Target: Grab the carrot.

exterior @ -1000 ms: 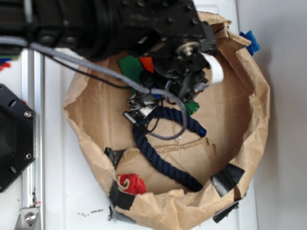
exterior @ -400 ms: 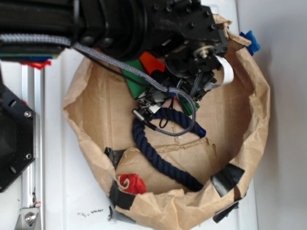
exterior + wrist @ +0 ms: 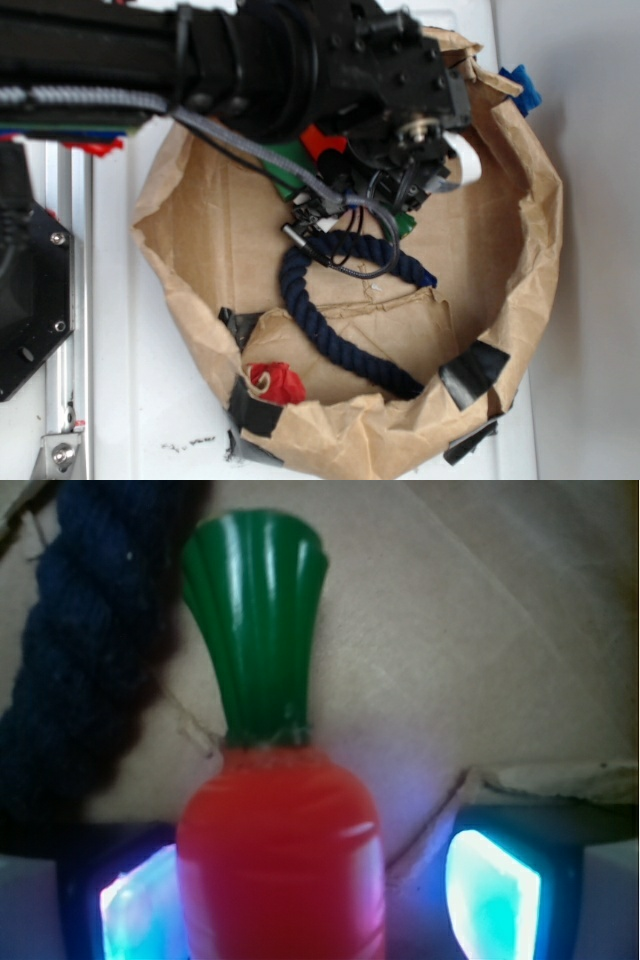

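Observation:
In the wrist view the carrot (image 3: 280,850) lies on brown paper between my gripper (image 3: 320,890) jaws, its green leafy top (image 3: 255,630) pointing away from me. The gripper is open. The left pad (image 3: 135,910) is right against the carrot's side, and a gap of paper shows between the carrot and the right pad (image 3: 495,890). In the exterior view the gripper (image 3: 385,195) hangs low inside the paper bag (image 3: 200,230). Only an orange bit of the carrot (image 3: 318,140) and its green tip (image 3: 402,222) show past the arm.
A dark blue rope (image 3: 330,320) curls across the bag floor just in front of the carrot's top (image 3: 90,650). A flat green block (image 3: 285,165) lies under the arm and a red cloth scrap (image 3: 275,382) sits at the bag's front rim. Crumpled bag walls surround everything.
The arm has shifted only a little sideways. The wrist now sits lower over the carrot. The rope has barely moved.

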Controlling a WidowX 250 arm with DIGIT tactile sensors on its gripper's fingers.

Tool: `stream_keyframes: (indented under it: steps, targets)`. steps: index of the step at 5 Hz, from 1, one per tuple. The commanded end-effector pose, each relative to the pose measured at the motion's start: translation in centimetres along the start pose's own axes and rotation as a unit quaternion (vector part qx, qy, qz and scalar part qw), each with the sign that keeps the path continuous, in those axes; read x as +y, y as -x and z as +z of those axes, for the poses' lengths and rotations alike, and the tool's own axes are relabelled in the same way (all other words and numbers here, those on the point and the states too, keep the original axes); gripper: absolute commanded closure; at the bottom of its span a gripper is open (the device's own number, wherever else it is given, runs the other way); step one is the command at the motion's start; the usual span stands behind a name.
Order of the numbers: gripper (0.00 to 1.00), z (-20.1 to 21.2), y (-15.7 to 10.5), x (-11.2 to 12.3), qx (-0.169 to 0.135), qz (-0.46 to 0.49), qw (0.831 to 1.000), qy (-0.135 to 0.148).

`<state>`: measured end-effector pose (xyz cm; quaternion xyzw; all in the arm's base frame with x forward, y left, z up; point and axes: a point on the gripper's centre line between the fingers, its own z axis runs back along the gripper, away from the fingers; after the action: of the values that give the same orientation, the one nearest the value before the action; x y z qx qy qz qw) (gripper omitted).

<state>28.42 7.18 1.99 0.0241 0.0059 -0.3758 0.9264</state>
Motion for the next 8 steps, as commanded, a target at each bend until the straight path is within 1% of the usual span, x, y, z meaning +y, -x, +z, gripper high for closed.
stream_keyframes:
  steps: [1, 2, 3, 4, 5, 6, 7, 8]
  targets:
    - [1.00, 0.2, -1.1, -0.8, -0.009, -0.001, 1.000, -0.016]
    - [1.00, 0.8, -1.0, -0.9, -0.015, -0.001, 1.000, -0.014]
    - [1.00, 2.7, -0.8, -1.1, -0.025, 0.011, 1.000, -0.014]
    - [1.00, 6.5, -0.9, -1.8, -0.052, 0.044, 0.998, -0.007]
    - [1.00, 10.0, -1.3, -2.4, -0.074, 0.092, 0.993, 0.004]
    - [1.00, 11.9, -2.1, -3.5, -0.073, 0.159, 0.985, 0.001]
    - [1.00, 12.8, -2.3, -3.6, -0.061, 0.233, 0.970, 0.023]
    - [1.00, 12.8, -2.1, -3.7, -0.058, 0.270, 0.961, 0.021]
